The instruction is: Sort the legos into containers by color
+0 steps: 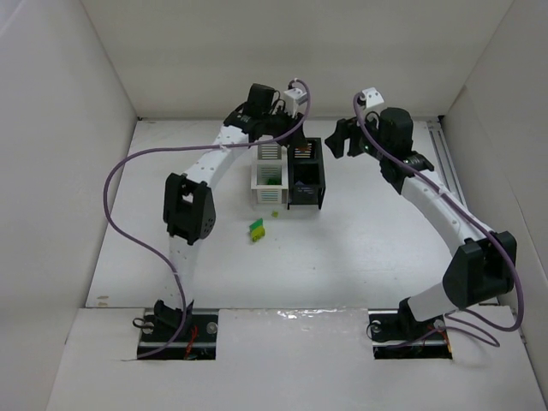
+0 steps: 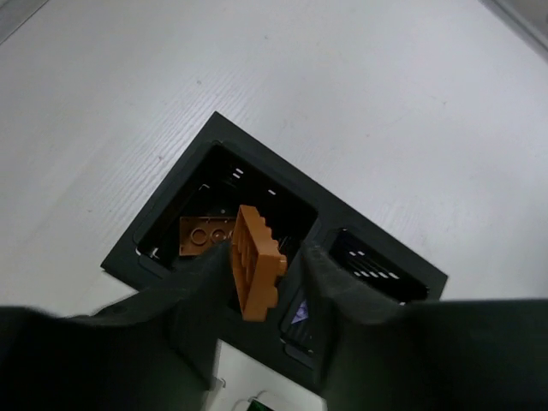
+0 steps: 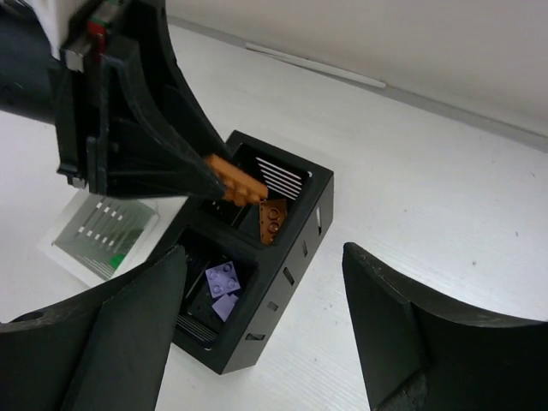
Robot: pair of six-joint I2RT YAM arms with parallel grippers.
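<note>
One orange brick (image 2: 255, 261) is seen between the left gripper's (image 2: 261, 287) fingers, whether pinched cannot be told, over one black bin (image 2: 171, 193) holding a second orange brick (image 2: 205, 233). The right gripper (image 3: 264, 253) is spread, empty.

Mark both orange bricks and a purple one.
Orange brick between fingers (image 2: 255, 261): left wrist view, broad face.
Orange brick in bin (image 2: 205, 233): left wrist view, studded top.
Purple brick (image 3: 223, 278): right wrist view, studded top.

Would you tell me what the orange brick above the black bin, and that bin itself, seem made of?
Orange brick: likely hard moulded plastic, semi-gloss; crisp ridged edges and uniform colour. Black bin: probably rigid plastic, matte; thin walls with cleanly cut slots, though coated metal cannot be excluded.
</note>
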